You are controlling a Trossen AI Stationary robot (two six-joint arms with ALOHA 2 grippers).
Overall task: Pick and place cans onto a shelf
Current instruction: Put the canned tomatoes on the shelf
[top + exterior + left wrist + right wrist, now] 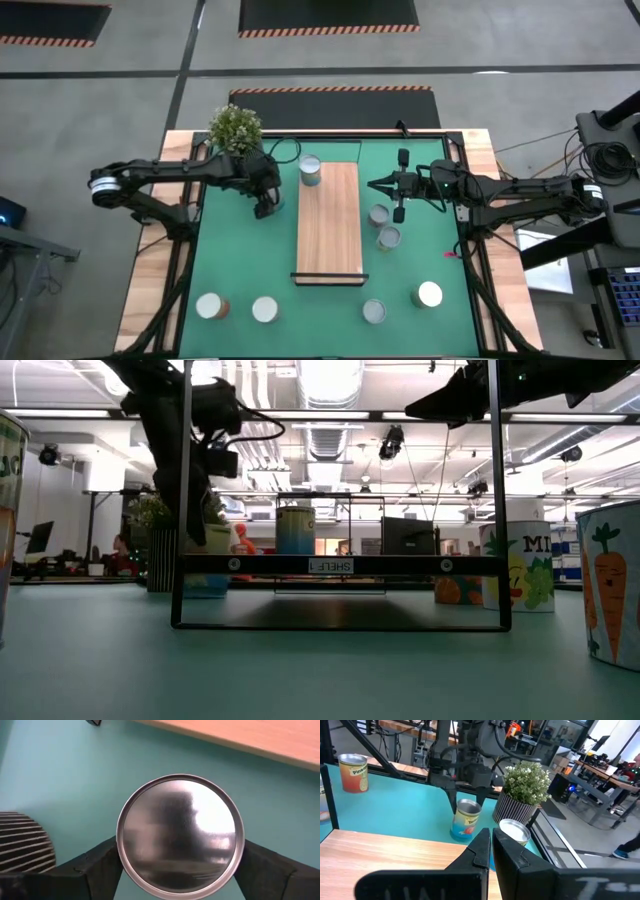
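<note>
- Carrot can [612,582] stands closest to the low camera at its right edge, an orange carrot drawn on its white label.
- Beside it, farther back, a fruit can [518,565] shows the letters "MI" above grapes and a pear; the rest of the word is cut off.
- At the low view's left edge another can [10,510] looms very near, its print too cropped to read.
- Across the shelf [328,222] front runs a dark strip with a small tag reading "SHELF 1", mirrored.
- One can [311,170] stands on the shelf's far end.
- Left gripper [264,205] is lowered over a silver-topped can [180,835] on the green mat [240,260] just beside the shelf's left edge; its fingers [102,865] flank the rim on both sides, apart, and contact cannot be told.
- From the right wrist, that can [466,820] shows a yellow-and-blue label, and a far can [354,772] reads "Pineapple", partly legible.
- Right gripper [491,847] hovers over the mat right of the shelf, fingers pressed together, empty.
- Potted plant [236,130] sits at the mat's far left corner.
</note>
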